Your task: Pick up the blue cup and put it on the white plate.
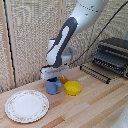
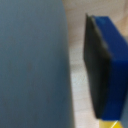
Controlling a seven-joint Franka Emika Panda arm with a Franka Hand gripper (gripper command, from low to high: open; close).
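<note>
Cup (image 1: 51,87) stands on the desk (image 1: 95,107), blue and upright, with the end effector (image 1: 53,79) directly over it and so low that its fingers are lost at the cup's rim; whether they grip the wall or only straddle it cannot be told from the exterior view; the wrist view is filled on one side by a blurred grey-blue surface, very close, which looks like the cup's wall (image 2: 30,65), and on the other by one dark, blue-backed finger (image 2: 107,70) with a strip of pale wood between them, so that finger is apart from the wall; the other finger is not visible, and I cannot tell how wide the end effector stands; plate (image 1: 27,105), white with a patterned rim, lies flat on the desk toward the exterior view's left and nearer the camera, near the cup but not touching it; bowl (image 1: 73,88), yellow, sits just beside the cup on the exterior view's right; toaster oven (image 1: 113,55) stands at the back right with a dark rack (image 1: 95,72) before it.
</note>
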